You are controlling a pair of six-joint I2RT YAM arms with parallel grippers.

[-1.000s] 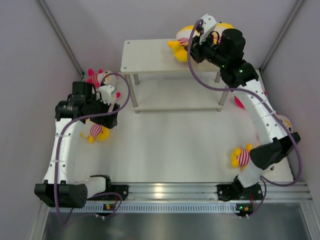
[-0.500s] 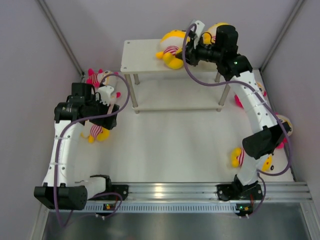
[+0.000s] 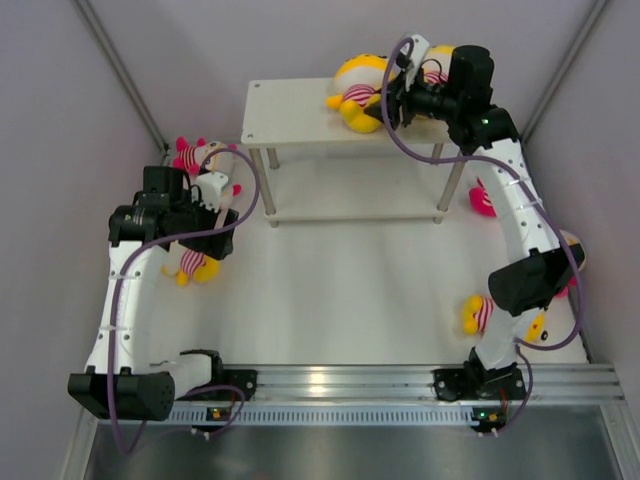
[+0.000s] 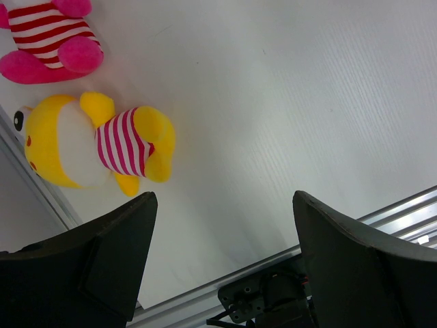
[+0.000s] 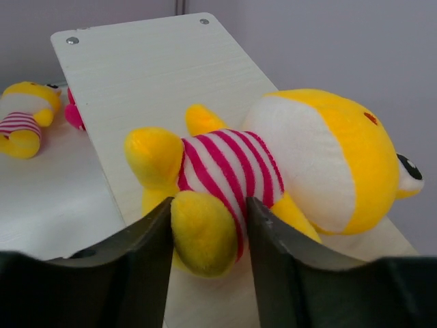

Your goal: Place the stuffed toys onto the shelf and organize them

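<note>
1. The right gripper (image 5: 208, 229) is set close about one foot of the yellow doll (image 5: 293, 164). Whether it pinches or merely flanks cannot be told.
2. That doll is laid flat across the depth of the shelf (image 3: 290, 115) top board, head to the back, right of middle.
3. The left gripper (image 4: 222, 205) is spread and holds nothing. It hangs above a second yellow doll (image 4: 89, 147) and a pink-limbed doll (image 4: 51, 37) by the table (image 3: 350, 270) left edge.
4. A pink doll (image 3: 482, 200) and a third yellow doll (image 3: 478, 312) are noted near the right edge.
5. Progress is judged early: most dolls are not yet shelved or ordered.
</note>
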